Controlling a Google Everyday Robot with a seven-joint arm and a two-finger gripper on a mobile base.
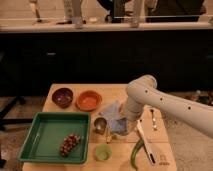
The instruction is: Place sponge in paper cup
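Note:
My white arm point(150, 97) reaches in from the right and bends down over the middle of the wooden table point(100, 91). Its gripper point(126, 131) hangs low at the end of the arm, just right of a small blue-grey sponge point(118, 125). I cannot tell whether the gripper touches the sponge. The sponge lies at the near edge of a larger pale blue cloth point(112, 110). The paper cup is hidden or out of view.
A shiny steel cup point(100, 124) stands left of the sponge, with a translucent green cup point(102, 152) nearer the front. A green tray point(50, 134) holds grapes point(69, 144). Behind it sit a dark bowl point(63, 96) and an orange bowl point(88, 100). A green pepper point(136, 153) and a white utensil point(145, 143) lie at the front right.

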